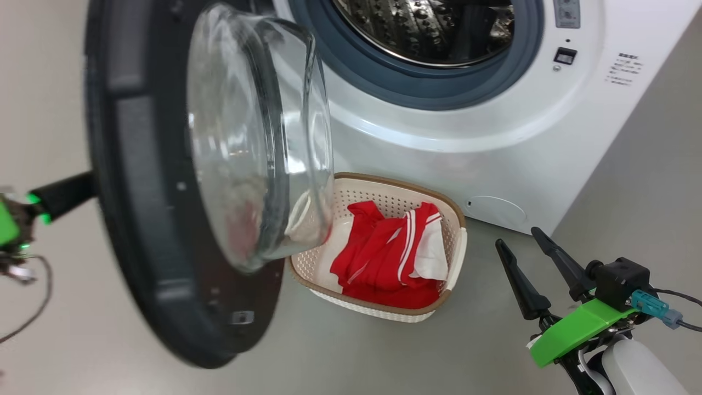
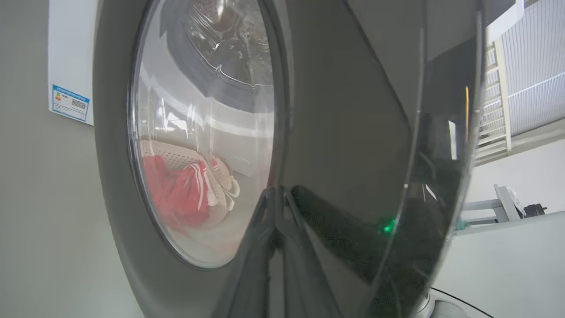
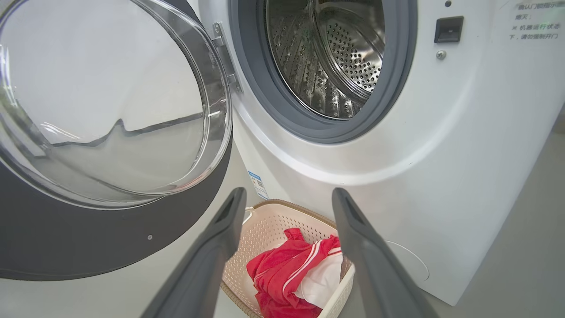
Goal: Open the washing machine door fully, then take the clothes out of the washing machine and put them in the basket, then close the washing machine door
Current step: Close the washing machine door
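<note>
The washing machine door (image 1: 142, 164) stands swung out, its glass bowl facing the machine. Inside the white washing machine (image 1: 466, 142) the steel drum (image 3: 326, 57) shows bare metal. In the cream basket (image 1: 395, 184), on the floor in front of the machine, lie the red and white clothes (image 1: 384, 258). My left gripper (image 1: 82, 187) reaches behind the door's black rim from the left. Seen from the left wrist, my left gripper (image 2: 276, 194) is shut, tips against the door's (image 2: 353, 132) glossy outer face. My right gripper (image 1: 517, 237) hangs open and holds nothing, to the right of the basket, above the floor.
Grey floor runs around the machine and basket. A loose cable (image 1: 38, 307) trails by my left wrist. The door latch slot (image 1: 565, 55) sits on the machine's front, right of the opening. Pale furniture (image 2: 499, 207) and a window stand beyond the door.
</note>
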Available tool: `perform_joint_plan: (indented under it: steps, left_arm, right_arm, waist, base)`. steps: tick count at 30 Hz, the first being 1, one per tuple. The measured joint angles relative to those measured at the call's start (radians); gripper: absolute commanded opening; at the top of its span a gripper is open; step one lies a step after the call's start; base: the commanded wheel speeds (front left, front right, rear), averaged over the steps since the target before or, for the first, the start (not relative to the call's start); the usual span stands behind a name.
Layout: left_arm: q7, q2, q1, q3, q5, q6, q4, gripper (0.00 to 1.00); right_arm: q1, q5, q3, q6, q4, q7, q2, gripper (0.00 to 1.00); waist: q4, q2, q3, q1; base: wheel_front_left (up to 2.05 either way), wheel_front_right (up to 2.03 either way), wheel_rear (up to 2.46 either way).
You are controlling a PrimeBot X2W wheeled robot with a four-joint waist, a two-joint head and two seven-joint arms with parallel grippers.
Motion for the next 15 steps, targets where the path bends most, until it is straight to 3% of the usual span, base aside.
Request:
perform_joint_plan:
  steps: [15]
  left_arm:
    - [-0.076,-0.134,-0.047,-0.095,0.026,0.000,-0.104,0.00]
  right_arm:
    - [-0.002,-0.008,-0.033,0.000,-0.020,0.000,0.022,1.00]
  waist:
    - [-0.119,0.0000,0.024,0.0000]
  base:
    - [0.00,0.00,0.00]
